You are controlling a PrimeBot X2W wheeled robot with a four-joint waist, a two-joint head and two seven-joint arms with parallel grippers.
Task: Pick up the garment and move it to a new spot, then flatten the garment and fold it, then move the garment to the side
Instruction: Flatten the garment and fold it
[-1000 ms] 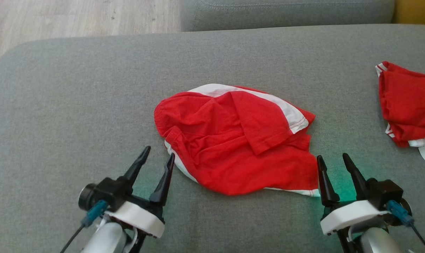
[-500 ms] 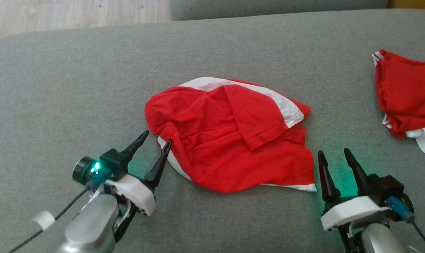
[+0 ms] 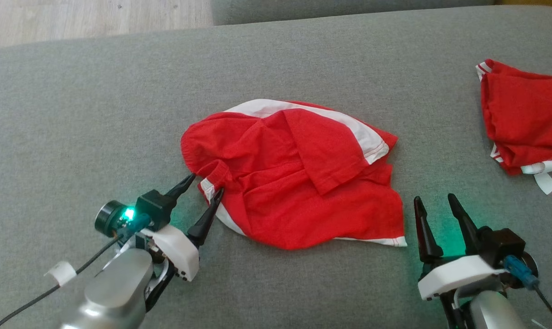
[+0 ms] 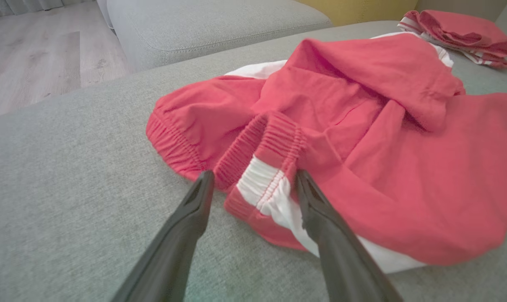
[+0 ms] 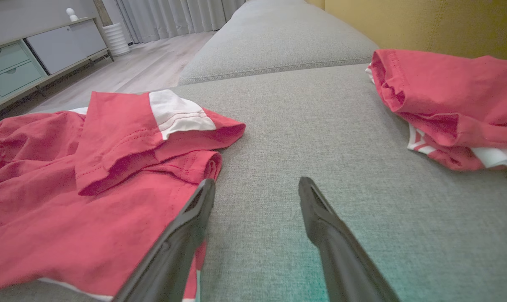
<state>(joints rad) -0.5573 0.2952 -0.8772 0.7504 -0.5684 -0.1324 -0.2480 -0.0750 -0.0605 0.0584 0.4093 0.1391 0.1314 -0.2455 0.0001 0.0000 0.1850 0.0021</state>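
Left gripper [image 3: 206, 183], spread wide and empty, straddles the waistband [image 4: 274, 138] of the garment [image 3: 294, 183] crumpled on the cushion [image 3: 75, 114], right gripper [image 3: 434, 198] likewise spread beside its hem; a shallow pinch may catch one layer and slip.

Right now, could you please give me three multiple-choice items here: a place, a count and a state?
1. Where are the left gripper's fingertips? A) at the crumpled garment's elastic waistband B) above the floor C) on the far cushion
2. How many red garments lie on the grey cushion? A) one B) two C) three
3. How is the right gripper? A) shut on cloth B) open, empty C) shut, empty
1 A: fingers straddle the waistband; 2 B: a second garment lies at right; 3 B: fingers apart, nothing between.
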